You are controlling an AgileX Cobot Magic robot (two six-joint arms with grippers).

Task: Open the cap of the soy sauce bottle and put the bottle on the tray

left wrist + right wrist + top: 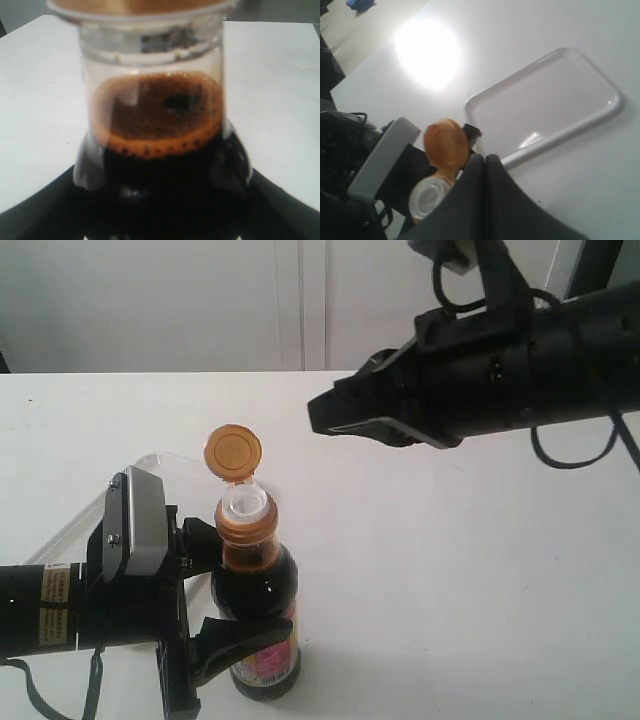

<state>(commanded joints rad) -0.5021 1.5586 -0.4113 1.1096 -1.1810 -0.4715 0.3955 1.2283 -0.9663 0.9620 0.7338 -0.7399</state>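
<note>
The soy sauce bottle (258, 585) stands upright on the white table near the front left, with my left gripper (222, 592) shut around its dark belly. In the left wrist view the bottle (157, 125) fills the picture, with the black fingers (35, 210) at either side. The orange-brown cap (232, 452) is flipped open and stands up behind the bare white spout (246, 504). My right gripper (322, 416) hovers above and to the right of the bottle, shut and empty. Its closed tips (485, 161) hang to the right of and above the cap (446, 142), clear of it. The white tray (545, 100) lies flat behind the bottle.
Only a faint rim of the tray (160, 456) shows in the exterior view, behind the left wrist's grey camera block (140, 520). White table surface stretches to the right of the bottle and a pale wall runs along the back edge.
</note>
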